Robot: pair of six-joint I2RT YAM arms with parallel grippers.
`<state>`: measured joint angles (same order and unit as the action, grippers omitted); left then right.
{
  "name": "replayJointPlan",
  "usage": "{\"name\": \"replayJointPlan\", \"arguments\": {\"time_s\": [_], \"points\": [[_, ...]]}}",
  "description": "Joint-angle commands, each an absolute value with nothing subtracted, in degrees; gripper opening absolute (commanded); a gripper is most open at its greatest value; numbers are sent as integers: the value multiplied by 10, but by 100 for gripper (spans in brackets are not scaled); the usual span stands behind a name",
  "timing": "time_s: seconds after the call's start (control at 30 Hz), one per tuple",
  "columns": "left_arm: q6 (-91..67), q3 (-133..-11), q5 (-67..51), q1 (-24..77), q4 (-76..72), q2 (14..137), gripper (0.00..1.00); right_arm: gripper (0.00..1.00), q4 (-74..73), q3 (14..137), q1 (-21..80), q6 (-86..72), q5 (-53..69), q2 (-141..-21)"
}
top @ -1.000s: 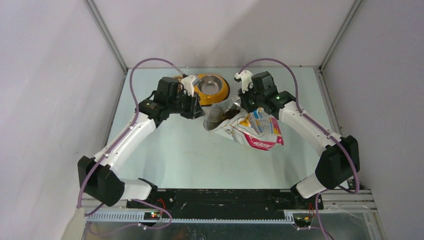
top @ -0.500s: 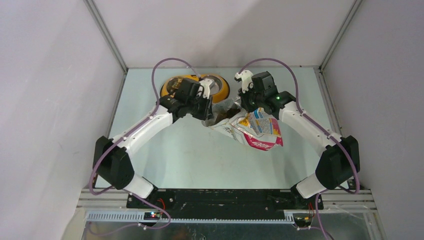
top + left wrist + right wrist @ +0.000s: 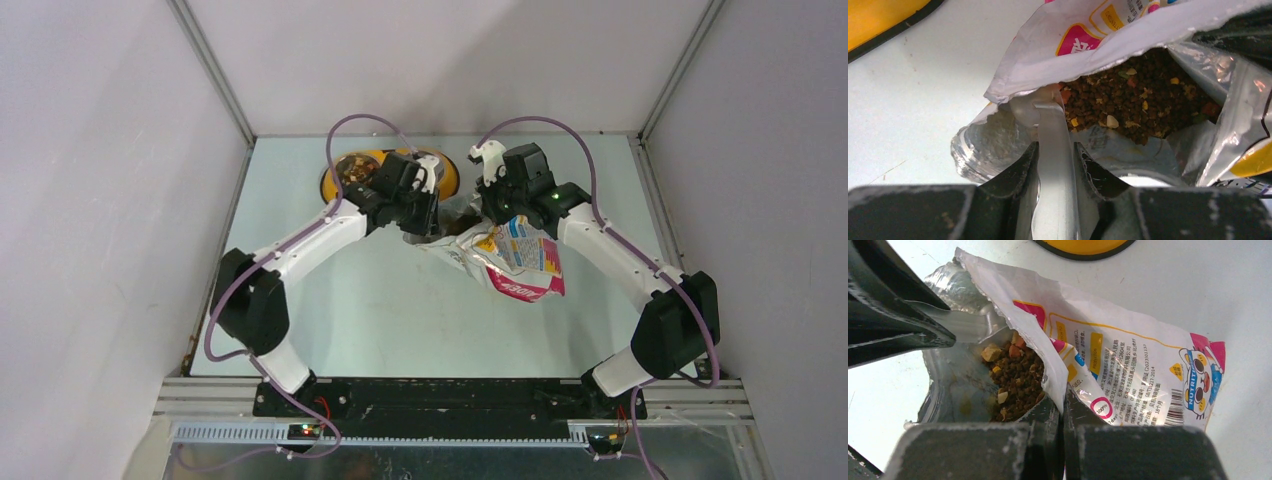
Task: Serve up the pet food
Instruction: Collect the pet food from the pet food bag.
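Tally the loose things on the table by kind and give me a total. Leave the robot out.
Food bag: 1
Scoop: 1
Double-bowl feeder: 1
Kibble: loose pieces, too many to count
Total: 3

White arm links (image 3: 315, 236), black joints (image 3: 250, 305), purple cables (image 3: 362, 116); black left tool (image 3: 1055, 149)

At upper centre, the left gripper (image 3: 421, 220) meets the mouth of the bag (image 3: 520, 262), and the right gripper (image 3: 482, 215) sits at its top edge. Kibble (image 3: 352, 167) lies in the left bowl of the yellow feeder (image 3: 447, 180).
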<state>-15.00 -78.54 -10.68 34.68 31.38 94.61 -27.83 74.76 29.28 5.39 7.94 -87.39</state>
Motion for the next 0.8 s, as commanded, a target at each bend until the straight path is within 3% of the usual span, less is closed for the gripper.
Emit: {"name": "replayJointPlan", "arguments": {"time_s": [0.0, 0.77], "points": [[-164, -783, -133, 342, 321, 1002, 0, 0, -304, 747, 291, 54, 63, -846], [-244, -763, -364, 343, 203, 1095, 0, 0, -314, 748, 275, 58, 90, -827]]}}
